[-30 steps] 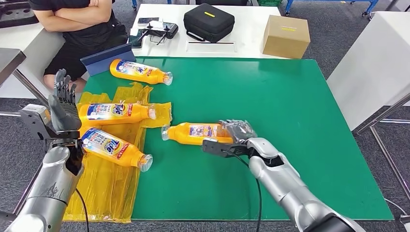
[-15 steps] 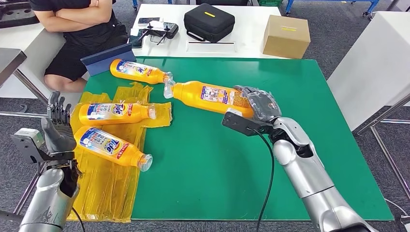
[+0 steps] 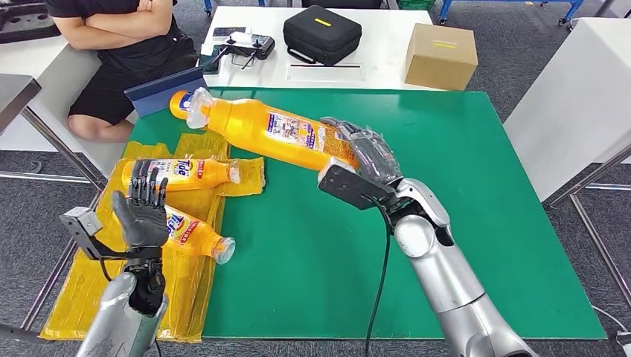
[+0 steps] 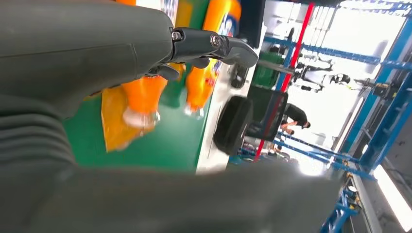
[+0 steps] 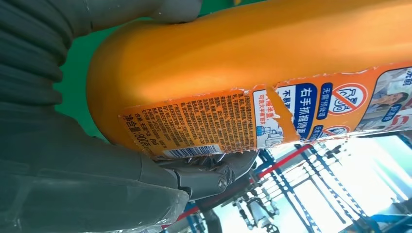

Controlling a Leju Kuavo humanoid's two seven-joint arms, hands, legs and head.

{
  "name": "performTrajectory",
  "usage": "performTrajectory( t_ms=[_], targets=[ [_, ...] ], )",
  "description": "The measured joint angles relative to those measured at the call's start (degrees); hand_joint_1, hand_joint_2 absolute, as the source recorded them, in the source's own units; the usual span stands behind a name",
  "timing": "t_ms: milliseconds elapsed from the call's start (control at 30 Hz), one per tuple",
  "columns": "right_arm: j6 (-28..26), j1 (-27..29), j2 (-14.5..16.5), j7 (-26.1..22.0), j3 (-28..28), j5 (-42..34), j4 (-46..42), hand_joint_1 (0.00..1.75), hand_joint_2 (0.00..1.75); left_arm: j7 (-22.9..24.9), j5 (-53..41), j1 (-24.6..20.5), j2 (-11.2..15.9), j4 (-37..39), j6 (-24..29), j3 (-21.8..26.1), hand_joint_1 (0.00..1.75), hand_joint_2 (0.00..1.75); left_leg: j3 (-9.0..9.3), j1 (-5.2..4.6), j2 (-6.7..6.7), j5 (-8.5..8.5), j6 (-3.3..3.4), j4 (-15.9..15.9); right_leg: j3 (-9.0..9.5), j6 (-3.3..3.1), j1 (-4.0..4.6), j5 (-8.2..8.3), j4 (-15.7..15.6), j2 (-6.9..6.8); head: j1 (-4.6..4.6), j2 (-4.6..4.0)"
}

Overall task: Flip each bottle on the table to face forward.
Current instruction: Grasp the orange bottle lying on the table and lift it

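Note:
My right hand (image 3: 372, 158) grips the base of an orange bottle (image 3: 271, 132) and holds it in the air above the green table (image 3: 446, 208), cap end pointing left and away, back label up. The right wrist view has that bottle (image 5: 252, 73) close up, barcode label showing. Another orange bottle (image 3: 177, 103) lies at the table's far left, mostly hidden behind the held one. Two more lie on yellow plastic bags (image 3: 186, 275): one (image 3: 182, 173) front label up, one (image 3: 195, 233) partly behind my left hand (image 3: 143, 216). My left hand is raised, fingers spread, holding nothing.
A person (image 3: 119, 37) sits at the far left with arms crossed. A blue tablet (image 3: 165, 90) leans at the table's far left edge. On the white table behind are a black case (image 3: 321, 33), a cardboard box (image 3: 440, 56) and a controller (image 3: 245, 48).
My right hand has lifted the bottle off the table and carried it almost straight up. My left arm has dropped lower and moved right, in front of the nearest bottle.

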Motion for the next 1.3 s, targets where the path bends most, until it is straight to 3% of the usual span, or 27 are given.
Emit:
performTrajectory(
  t_ms=[233, 733, 867, 1300],
  targets=[
    [0.96, -0.33, 0.66, 0.63, 0.83, -2.11, -0.63, 1.75, 1.75, 1.43, 2.01, 0.61, -0.96, -1.76, 0.12, -1.97, 0.00, 1.75, 0.00, 0.00, 0.00, 0.00, 0.00, 0.00, 0.00, 0.00, 0.00, 0.00, 0.00, 0.00, 0.00, 0.00],
    [0.58, 0.38, 0.64, 3.22, 5.57, -4.90, -1.14, 1.75, 1.75, 7.66, 13.46, 5.70, -3.23, -13.33, -2.59, -8.42, 0.00, 1.75, -0.01, -0.01, 0.00, -0.01, 0.01, 0.00, -0.02, 0.00, 0.01, -0.01, -0.01, 0.00, 0.01, 0.00],
    [0.57, 1.13, 1.05, 3.60, 6.29, -4.54, -1.29, 1.75, 1.75, 9.91, 17.55, 5.84, -4.57, -14.83, -4.28, -10.52, 0.00, 1.75, -0.01, -0.03, 0.01, -0.01, 0.01, 0.00, -0.02, 0.00, 0.00, 0.00, -0.01, 0.01, 0.01, 0.00],
    [0.04, 1.68, 2.47, 3.82, 7.70, -3.79, -1.08, 1.75, 1.75, 10.45, 19.17, 4.27, -7.07, -15.02, -5.28, -12.40, 0.00, 1.75, -0.02, -0.02, 0.02, -0.01, 0.01, 0.00, -0.04, 0.00, 0.02, 0.00, -0.01, 0.01, 0.01, 0.00]
  ],
)
